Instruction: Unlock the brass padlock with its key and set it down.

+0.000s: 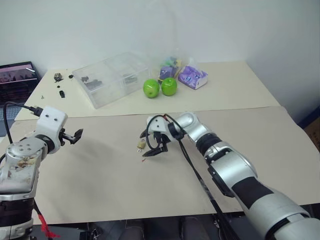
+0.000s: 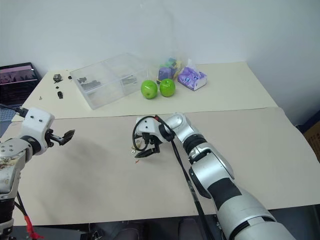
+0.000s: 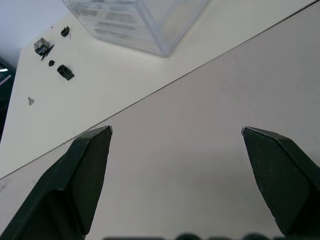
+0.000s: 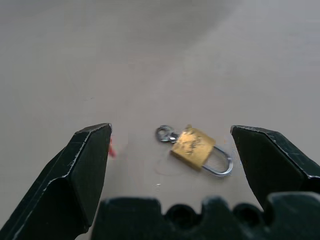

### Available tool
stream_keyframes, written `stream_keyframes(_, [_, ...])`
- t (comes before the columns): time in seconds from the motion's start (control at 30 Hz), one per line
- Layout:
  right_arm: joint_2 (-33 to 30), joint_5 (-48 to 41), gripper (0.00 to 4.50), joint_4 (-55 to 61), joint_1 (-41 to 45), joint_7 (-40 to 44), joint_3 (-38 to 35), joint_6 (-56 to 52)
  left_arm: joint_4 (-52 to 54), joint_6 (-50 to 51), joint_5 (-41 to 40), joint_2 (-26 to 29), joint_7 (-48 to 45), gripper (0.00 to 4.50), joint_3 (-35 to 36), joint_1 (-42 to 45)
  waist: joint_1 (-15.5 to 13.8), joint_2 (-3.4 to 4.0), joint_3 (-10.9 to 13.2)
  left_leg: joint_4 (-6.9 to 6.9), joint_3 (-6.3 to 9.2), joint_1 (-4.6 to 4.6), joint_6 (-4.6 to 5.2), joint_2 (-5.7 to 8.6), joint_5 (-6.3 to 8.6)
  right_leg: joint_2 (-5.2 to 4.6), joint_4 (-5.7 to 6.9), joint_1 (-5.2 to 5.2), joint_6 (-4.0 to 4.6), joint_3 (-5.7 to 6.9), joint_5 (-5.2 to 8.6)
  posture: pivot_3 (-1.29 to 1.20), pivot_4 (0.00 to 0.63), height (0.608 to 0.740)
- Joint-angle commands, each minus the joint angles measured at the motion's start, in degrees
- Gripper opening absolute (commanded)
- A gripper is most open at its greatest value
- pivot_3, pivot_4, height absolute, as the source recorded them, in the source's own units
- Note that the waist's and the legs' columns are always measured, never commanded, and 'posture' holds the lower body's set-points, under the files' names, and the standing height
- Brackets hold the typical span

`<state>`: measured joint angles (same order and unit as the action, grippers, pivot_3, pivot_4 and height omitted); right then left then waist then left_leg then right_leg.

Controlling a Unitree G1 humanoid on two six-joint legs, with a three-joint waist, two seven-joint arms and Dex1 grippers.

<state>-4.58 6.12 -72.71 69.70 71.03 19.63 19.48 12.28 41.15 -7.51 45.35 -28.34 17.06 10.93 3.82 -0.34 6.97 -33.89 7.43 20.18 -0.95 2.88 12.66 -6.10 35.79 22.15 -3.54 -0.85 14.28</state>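
The right gripper is moving with fingers spread wide around the brass padlock lying on the surface, while the left gripper is moving too, off to the side, fingers likewise apart and empty.

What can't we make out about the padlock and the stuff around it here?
- Brass padlock: whether the shackle is latched; too small and blurred in the right wrist view.
- Key: the ring by the padlock hides any blade.
- Clear box: contents too small in the eye views.
- Purple packet: print unreadable.

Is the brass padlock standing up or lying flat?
Lying flat: the brass padlock rests on its broad side on the table, shackle level.
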Motion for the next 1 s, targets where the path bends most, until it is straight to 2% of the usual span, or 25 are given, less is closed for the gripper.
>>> stream_keyframes(0.03, [-0.48,-1.84,4.5,0.32,3.88,2.41,-3.88,-1.83,4.92,-2.89,-4.05,-0.46,-3.39,4.42,1.63,0.78,0.07,-0.01,0.0,0.0,0.0,0.0,-0.01,0.0,0.01,0.0,0.0,0.0,0.0,0.0,0.0,0.0,0.15,0.74])
stream_keyframes(0.13, [-2.98,-5.74,4.5,3.44,6.11,13.06,-7.16,-9.26,7.95,-5.24,-8.94,0.93,-12.08,4.42,-1.2,-0.66,-0.1,-0.01,0.0,-0.02,-0.01,0.04,-0.08,0.0,0.02,-0.01,-0.03,-0.01,0.0,0.0,0.0,0.0,0.15,0.74])
stream_keyframes(0.2, [-6.74,-9.85,4.5,11.51,4.81,19.63,-7.41,-16.65,9.18,-3.17,-13.42,1.72,-18.06,4.42,-3.77,-0.88,-0.3,-0.01,-0.01,-0.04,-0.03,0.08,-0.09,0.01,0.03,-0.03,-0.05,-0.02,0.01,0.0,-0.01,0.0,0.15,0.74])
stream_keyframes(0.33, [-17.21,-19.35,4.5,36.66,-4.61,21.47,-1.9,-32.15,9.01,-1.28,-18.34,2.58,-25.42,4.42,-8.83,1.39,-0.76,-0.05,-0.04,-0.06,-0.03,0.09,-0.08,0.03,0.06,-0.06,-0.08,-0.03,0.01,0.04,-0.01,0.0,0.15,0.74])
stream_keyframes(0.4, [-22.61,-20.87,4.5,49.87,-10.98,21.31,-2.66,-39.7,4.97,-0.6,-16.93,0.81,-24.69,4.42,-12.72,6.03,-1.32,-0.07,-0.08,-0.07,-0.11,0.1,-0.05,0.0,0.07,-0.04,-0.09,-0.05,0.0,0.1,0.0,0.0,0.15,0.74])
stream_keyframes(0.5, [-29.44,-22.9,4.5,65.9,-19.79,16.75,-5.05,-48.64,-1.4,2.36,-13.93,-4.23,-19.67,4.42,-18.34,12.9,-2.19,-0.06,-0.11,-0.14,-0.34,0.15,-0.03,0.03,0.08,-0.03,-0.18,-0.14,0.0,0.15,0.0,0.0,0.15,0.74])
stream_keyframes(0.63, [-33.31,-26.81,4.5,80.35,-28.57,7.69,-11.43,-58.78,-4.64,7.97,-13.42,-13.64,-13.32,4.42,-22.68,18.62,-2.08,-0.04,-0.15,-0.52,-0.48,0.18,0.22,0.04,0.22,-0.01,-0.15,-0.24,-0.01,0.08,0.0,0.0,0.15,0.74])
stream_keyframes(0.8, [-35.3,-30.88,4.5,90.83,-35.71,-0.86,-17.82,-66.53,-4.6,15.29,-12.96,-21.75,-7.25,4.42,-26.01,21.78,-1.73,-0.1,-0.18,-0.95,-0.57,0.27,0.69,0.05,0.5,0.0,-0.24,-0.34,-0.02,0.04,0.0,0.0,0.15,0.74])
stream_keyframes(1.0, [-37.59,-33.43,4.5,94.92,-40.74,-6.65,-21.78,-69.17,-4.67,18.51,-7.69,-24.14,1.69,4.42,-27.06,23.7,-1.91,-0.1,-0.18,-0.95,-0.61,0.02,0.73,0.07,0.52,0.0,-0.79,-0.86,0.01,0.05,-0.01,0.0,0.15,0.74])
